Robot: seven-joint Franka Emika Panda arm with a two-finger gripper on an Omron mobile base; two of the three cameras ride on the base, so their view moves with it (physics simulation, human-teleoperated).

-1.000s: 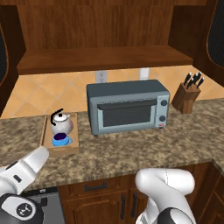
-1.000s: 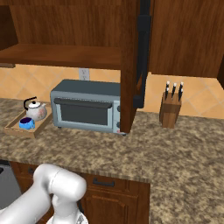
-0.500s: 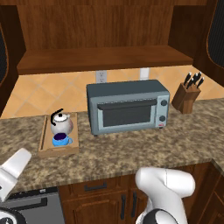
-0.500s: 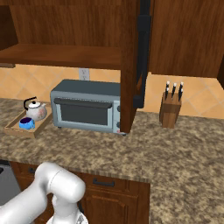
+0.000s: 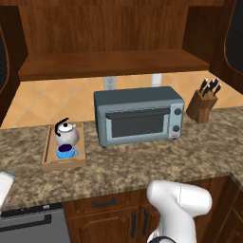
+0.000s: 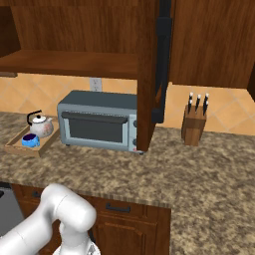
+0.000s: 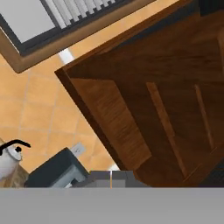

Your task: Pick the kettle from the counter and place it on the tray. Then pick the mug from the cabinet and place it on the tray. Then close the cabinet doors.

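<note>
Your gripper point(image 7: 111, 178) had its fingers pressed together, pinching nothing. The cabinet point(image 7: 144, 105) loomed just beyond them; the kettle point(image 7: 8, 159) sat far left.

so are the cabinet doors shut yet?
No, open. The shelf of the cabinet is exposed in the left base view, and one of the cabinet doors stands edge-on in the right base view.

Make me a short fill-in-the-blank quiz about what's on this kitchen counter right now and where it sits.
1. The kettle and the blue mug both sit on the ____.
2. The tray lies to the ____ of the toaster oven in the left base view.
3. The wooden block at the counter's far end holds ____.

Missing words: tray; left; knives
</note>
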